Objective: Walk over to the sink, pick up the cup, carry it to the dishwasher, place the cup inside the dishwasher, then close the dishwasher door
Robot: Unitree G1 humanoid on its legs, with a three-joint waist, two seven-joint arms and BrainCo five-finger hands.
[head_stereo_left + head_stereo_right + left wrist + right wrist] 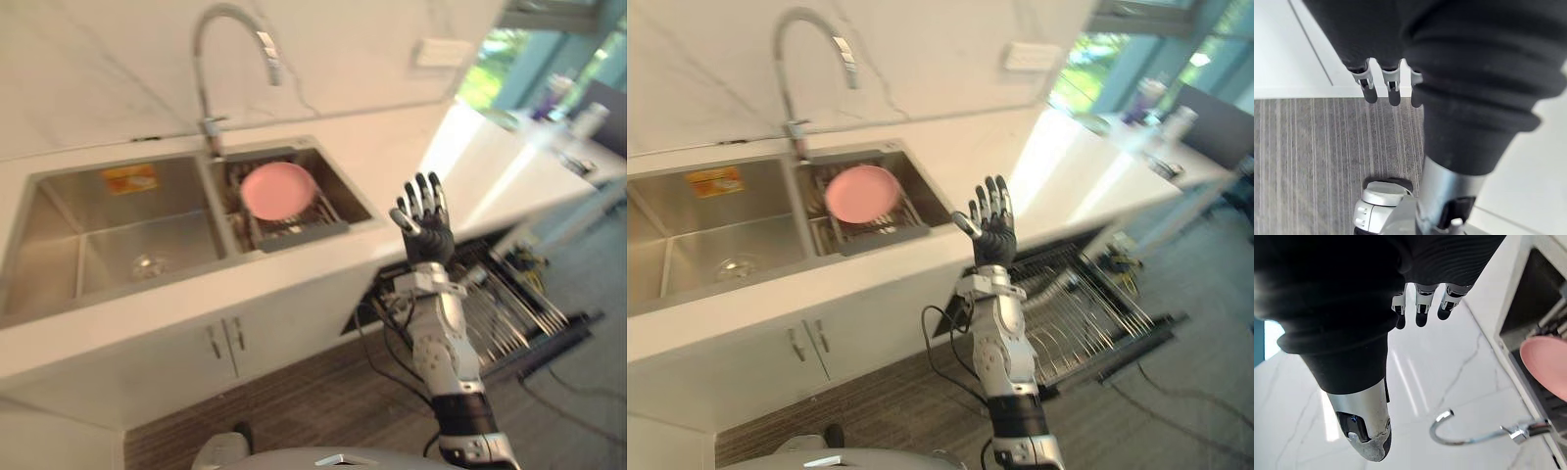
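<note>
A pink round cup rests on a dark wire rack in the right basin of the steel double sink; its pink edge shows in the right wrist view too. My right hand is raised in front of the counter edge, to the right of the sink and apart from the cup, open with straight spread fingers and nothing in it. The dishwasher stands open under the counter on the right, its wire rack pulled out over the lowered door. My left hand hangs open over the grey floor.
A tall curved faucet rises behind the sink's divider. The left basin holds just its drain. White cabinet doors sit below the sink. The white counter runs right toward a window, with small things at its far end.
</note>
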